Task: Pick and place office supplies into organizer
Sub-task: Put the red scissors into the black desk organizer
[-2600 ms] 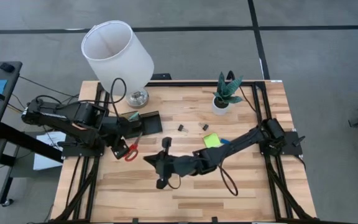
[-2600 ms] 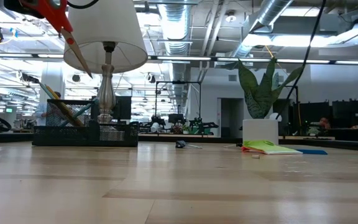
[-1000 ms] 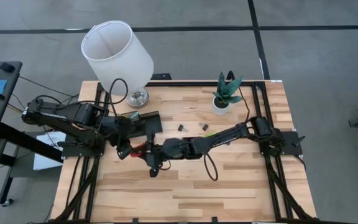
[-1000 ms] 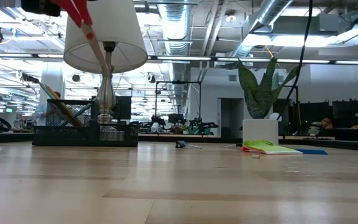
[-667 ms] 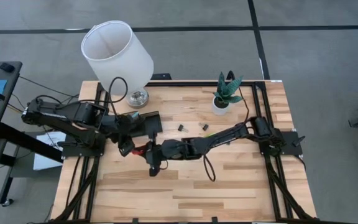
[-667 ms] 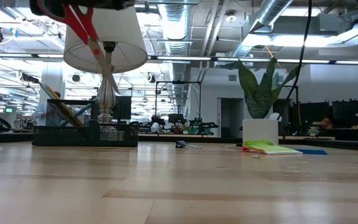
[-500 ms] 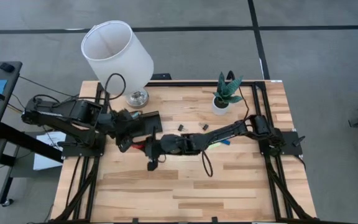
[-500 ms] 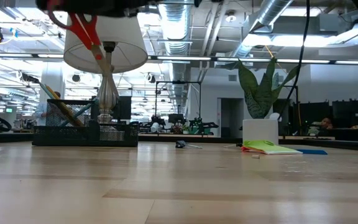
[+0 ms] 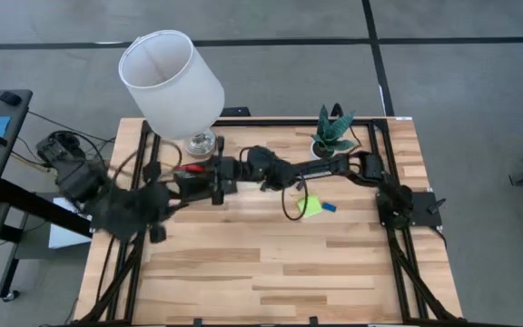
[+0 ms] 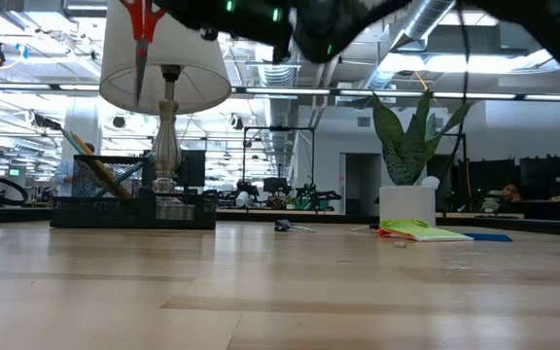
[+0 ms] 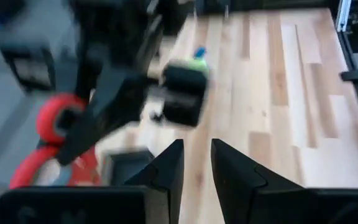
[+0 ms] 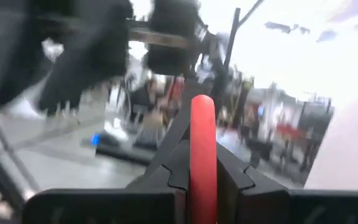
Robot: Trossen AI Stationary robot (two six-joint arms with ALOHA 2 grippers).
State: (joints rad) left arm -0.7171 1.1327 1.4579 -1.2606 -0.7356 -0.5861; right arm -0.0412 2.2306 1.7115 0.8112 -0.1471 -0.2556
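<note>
Holding the red-handled scissors [image 9: 192, 169] above the organizer [image 9: 209, 178], the right gripper [image 9: 214, 173] grips them tightly; the left gripper [image 11: 196, 163] is empty, its fingers slightly apart.

Wooden table [image 9: 271, 272], black organizer [image 9: 202, 182], lamp [image 9: 172, 86], potted plant [image 9: 331, 136], green sticky-note pad [image 9: 310, 206]

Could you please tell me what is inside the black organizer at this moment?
In the low view, the organizer holds a few slanted pens or pencils in its mesh cup. From above, the right gripper, clamping the red scissors, covers its compartments, so the rest is hidden.
</note>
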